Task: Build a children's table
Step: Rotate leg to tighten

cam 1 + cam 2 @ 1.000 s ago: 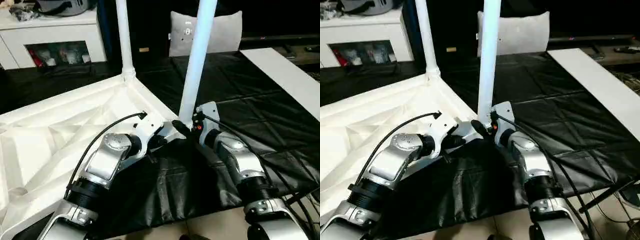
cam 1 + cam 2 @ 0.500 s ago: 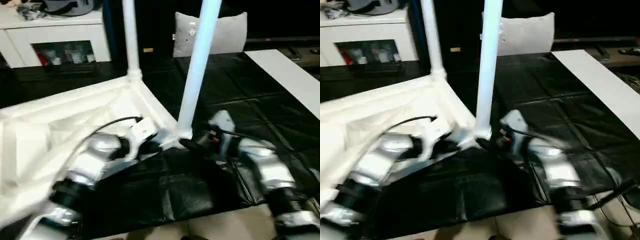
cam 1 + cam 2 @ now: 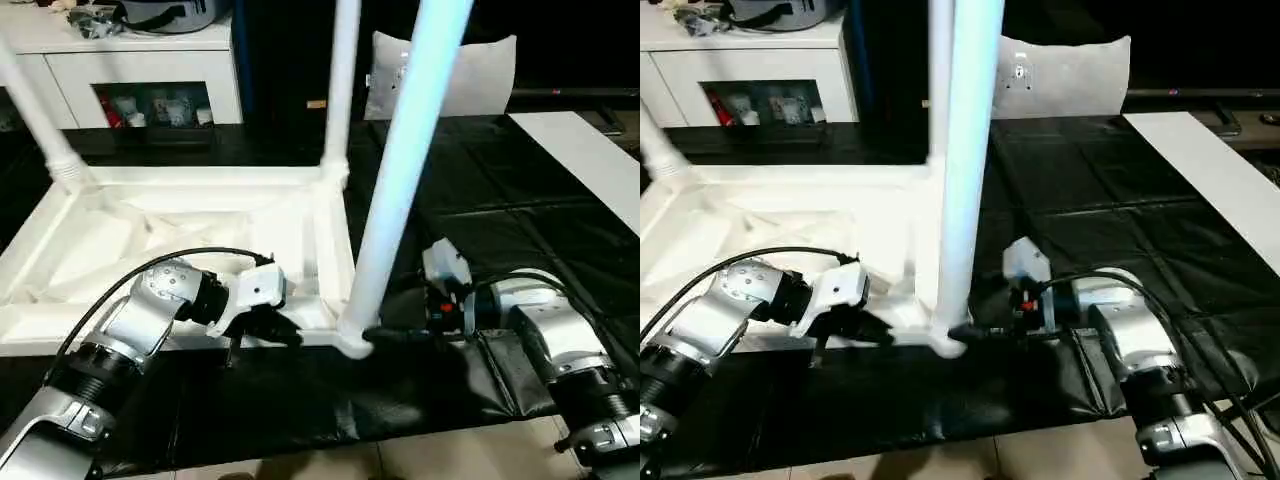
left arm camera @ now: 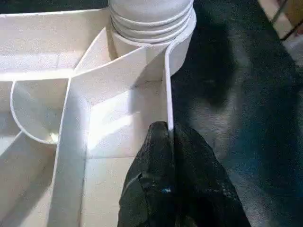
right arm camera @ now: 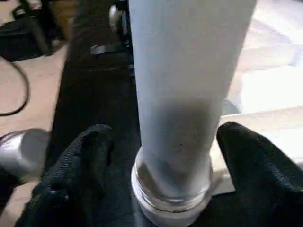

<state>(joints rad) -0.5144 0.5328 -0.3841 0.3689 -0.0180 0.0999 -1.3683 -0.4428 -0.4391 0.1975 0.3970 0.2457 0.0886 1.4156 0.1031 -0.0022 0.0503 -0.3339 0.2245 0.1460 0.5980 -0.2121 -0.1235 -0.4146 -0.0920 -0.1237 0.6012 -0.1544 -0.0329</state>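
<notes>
Tabletop: the white tabletop [image 3: 190,250] lies upside down on the black sheet [image 3: 480,220], ribbed underside up. Compared with a second ago it has swung round, so its near edge now runs across the view where one corner used to point at the robot.

Near leg: the near leg [image 3: 400,180] stands in the corner socket [image 4: 151,28] closest to the robot, leaning a little. It has kept its seat through the turn.

Other legs: a back leg [image 3: 338,90] stands at the far corner, and a left leg [image 3: 40,120] has come into view at the far left corner (three legs up by my count; the fourth corner cannot be made out).

Left hand: the left hand [image 4: 168,142] is closed on the thin side wall of the tabletop, just beside the near socket, one finger on each face.

Right hand: the right hand [image 5: 173,156] stands with fingers [image 5: 80,161] spread on either side of the near leg's base; whether they press it I cannot tell.

Meaning: the turn looks like repositioning, probably to bring an unfinished corner within reach.

Surroundings: a white cabinet [image 3: 150,70] and a grey cushion [image 3: 470,70] sit behind.
</notes>
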